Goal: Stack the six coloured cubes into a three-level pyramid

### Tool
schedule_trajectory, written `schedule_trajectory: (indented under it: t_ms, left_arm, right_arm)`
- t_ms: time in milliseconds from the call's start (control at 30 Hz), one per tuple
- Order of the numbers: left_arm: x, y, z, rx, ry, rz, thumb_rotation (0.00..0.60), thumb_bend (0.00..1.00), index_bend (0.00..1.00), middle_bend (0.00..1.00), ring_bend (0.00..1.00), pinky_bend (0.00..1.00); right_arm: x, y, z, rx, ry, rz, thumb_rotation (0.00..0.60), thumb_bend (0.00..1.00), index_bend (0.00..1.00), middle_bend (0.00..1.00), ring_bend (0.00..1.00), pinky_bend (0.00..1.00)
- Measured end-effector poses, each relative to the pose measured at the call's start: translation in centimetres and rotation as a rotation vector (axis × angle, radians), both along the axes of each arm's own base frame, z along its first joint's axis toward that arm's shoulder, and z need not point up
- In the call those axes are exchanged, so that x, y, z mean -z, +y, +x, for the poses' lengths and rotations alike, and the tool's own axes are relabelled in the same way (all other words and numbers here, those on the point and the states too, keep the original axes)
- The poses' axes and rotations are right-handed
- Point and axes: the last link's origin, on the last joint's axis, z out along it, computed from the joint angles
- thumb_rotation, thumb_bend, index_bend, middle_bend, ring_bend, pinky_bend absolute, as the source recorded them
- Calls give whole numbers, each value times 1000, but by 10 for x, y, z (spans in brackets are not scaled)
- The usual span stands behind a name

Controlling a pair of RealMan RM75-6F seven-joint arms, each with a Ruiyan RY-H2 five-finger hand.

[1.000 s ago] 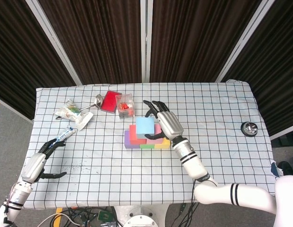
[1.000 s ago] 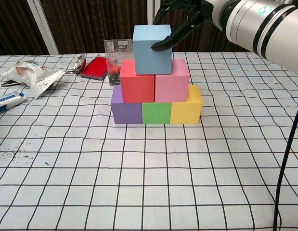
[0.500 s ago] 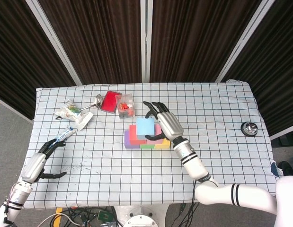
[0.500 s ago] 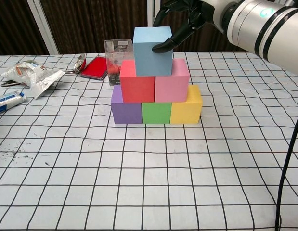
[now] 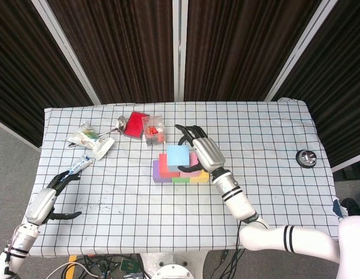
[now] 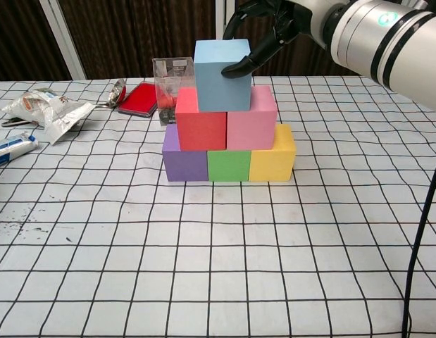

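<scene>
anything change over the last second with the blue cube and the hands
Almost nothing. The right hand keeps its fingers against the light blue cube, which still sits on top of the red cube and pink cube; at most it wavered very slightly. The purple, green and yellow base row has not shifted. The left hand stays idle near the table's front left edge, holding nothing.

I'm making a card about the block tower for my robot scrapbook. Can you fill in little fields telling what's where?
bottom row: purple foam cube, green foam cube, yellow foam cube, side by side
middle row: red foam cube, pink foam cube
top: light blue foam cube
right hand: a fingertip on the blue cube's front face
left hand: by the table's near left edge, holding nothing
behind tower: clear plastic box
</scene>
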Motion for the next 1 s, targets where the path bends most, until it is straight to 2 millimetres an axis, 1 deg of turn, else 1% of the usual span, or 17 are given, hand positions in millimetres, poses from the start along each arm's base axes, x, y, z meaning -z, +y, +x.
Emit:
schedule_trajectory:
  t_ms: [333,400,567,633,867,1000]
  left_arm:
    - [0,0,0,1,-1,0,600,0,124,179,12,63]
    - [0,0,0,0,-1,-1,600,0,124,179,12,62]
    - [0,-1,0,2,-3,0,600,0,125,179,12,62]
    - [0,-1,1,4,-5,0,600,0,125,179,12,63]
    - [-1,-1,1,2,-13,0,600,0,125,179,12,62]
    - [-1,-1,1,2,-11,-1,600,0,126,179,12,63]
  right_arm:
    - [2,0,-1,2,0,6,600,123,0,457,76,0]
    - [2,0,-1,1,1,9,600,106,0,427,72,0]
    - [2,1,-1,-2,-2,29,600,59,0,291,55,0]
    - [3,1,-2,-4,-1,36,600,51,0,270,48,0]
    - [3,1,-2,-8,-8,41,600,36,0,242,32,0]
    - [1,2,-1,-12,-26,45,600,2,0,200,11,0]
